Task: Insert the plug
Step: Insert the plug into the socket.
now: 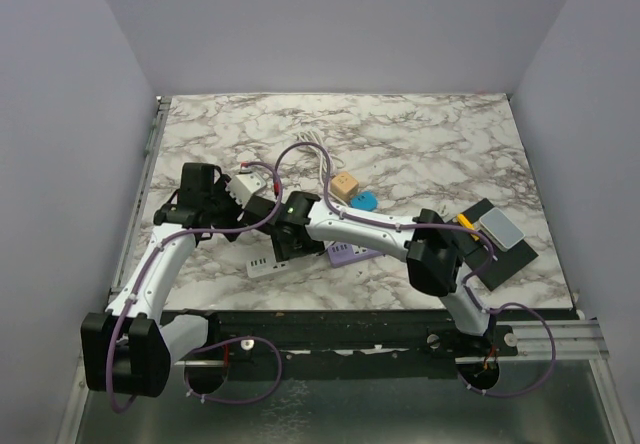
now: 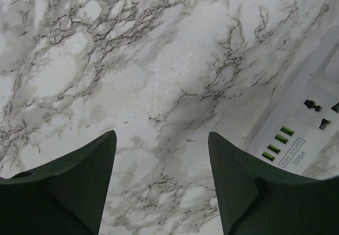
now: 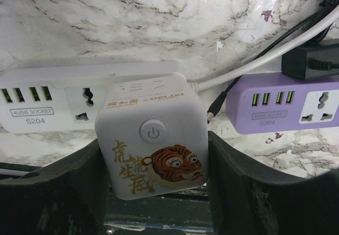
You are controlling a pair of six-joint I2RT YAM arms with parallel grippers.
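Observation:
My right gripper (image 3: 153, 155) is shut on a white cube socket (image 3: 151, 139) with a power button and a tiger picture, one finger on each side. Just beyond it lie a white power strip (image 3: 47, 100) on the left and a purple power strip (image 3: 286, 102) on the right, with a black plug (image 3: 310, 60) in the purple one. In the top view the right gripper (image 1: 287, 236) hides the cube above the white strip (image 1: 268, 263). My left gripper (image 2: 161, 137) is open and empty over bare marble, with the white strip (image 2: 302, 134) to its right.
A white cable (image 3: 265, 60) and a loose barrel connector (image 3: 214, 108) lie between the strips. A tan block (image 1: 344, 186), a blue piece (image 1: 366, 201), and a grey block (image 1: 500, 227) on a black pad (image 1: 510, 259) sit to the right. A white part of my own gripper sits by the left wrist.

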